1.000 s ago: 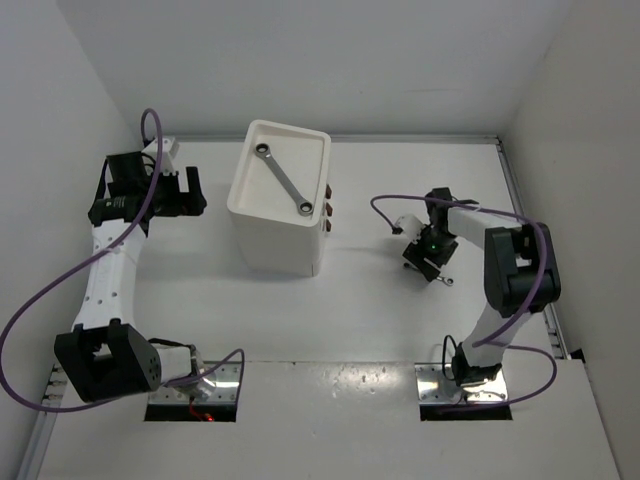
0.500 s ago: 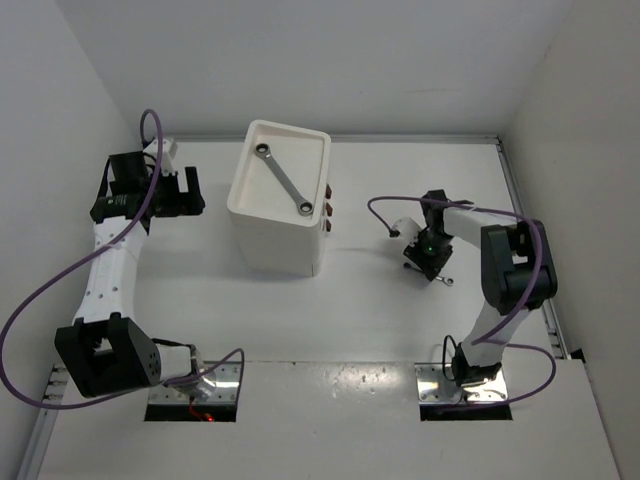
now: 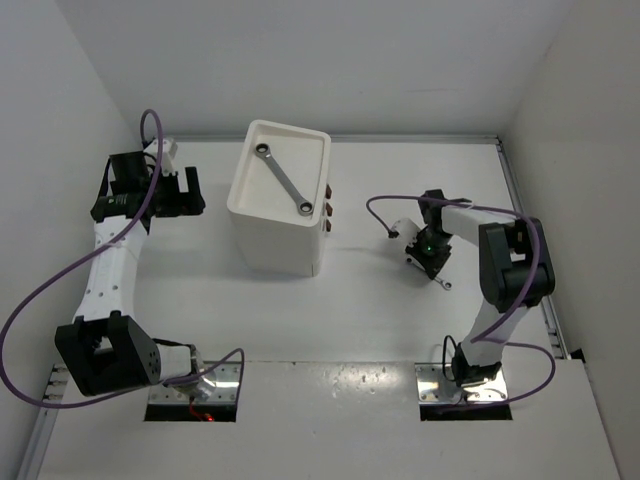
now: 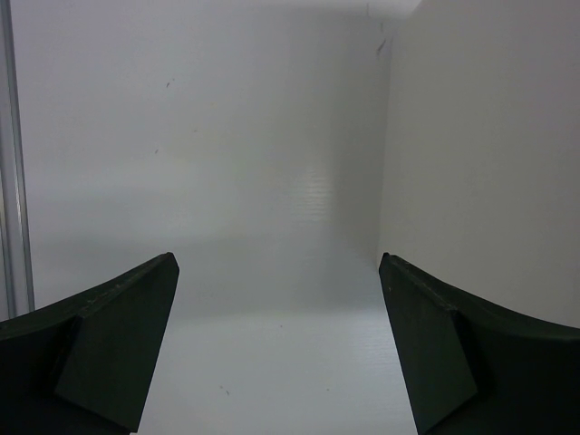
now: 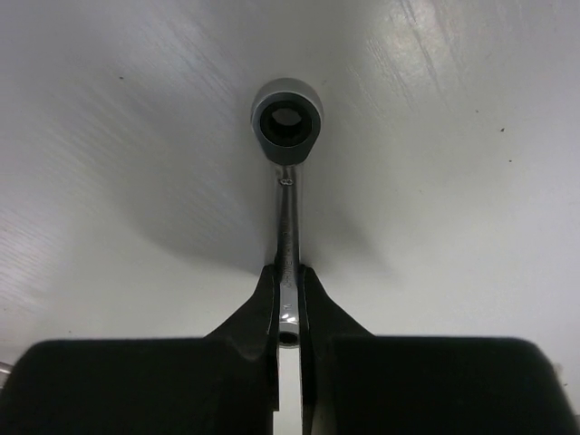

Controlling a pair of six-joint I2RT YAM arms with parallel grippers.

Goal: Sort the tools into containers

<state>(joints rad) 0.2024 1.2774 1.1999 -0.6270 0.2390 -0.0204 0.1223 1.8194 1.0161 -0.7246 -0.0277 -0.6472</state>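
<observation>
The right gripper [image 5: 288, 292] is clenched on the shaft of a slim silver ring-ended wrench [image 5: 287, 204], down at the white table [image 3: 360, 310], right of the white boxy plastic cabinet [image 3: 272, 245]. A second silver wrench [image 3: 283, 180] lies diagonally in the cabinet's tray top. The left gripper [image 4: 276, 267] hovers to the cabinet's left, fingers spread wide, holding nothing.

Left arm [image 3: 110, 265] extended forward; left gripper [image 4: 276, 272] fingers spread wide. Right arm [image 3: 510, 270] folded; right gripper [image 5: 288, 281] pointing down, fingers clamped on wrench [image 5: 286, 122].
</observation>
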